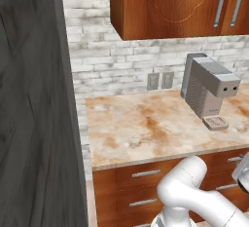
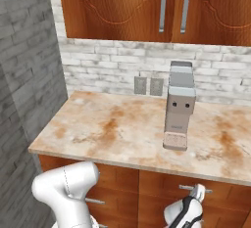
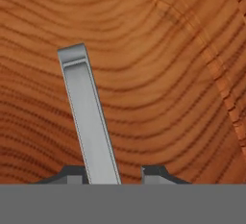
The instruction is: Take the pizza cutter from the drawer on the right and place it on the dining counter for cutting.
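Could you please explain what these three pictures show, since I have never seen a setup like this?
It is a simulated kitchen with a white robot arm on a driving base. Two pictures come from cameras on the base, behind the arm to its left and right; both look at a marble worktop carrying a grey coffee machine, with two wall outlets behind it and wooden cabinets above. The third comes from a camera on the hand. There, close up, the gripper is at the silver drawer handle on a reddish wood drawer front; one finger touches the handle, but a firm grip is not clear.
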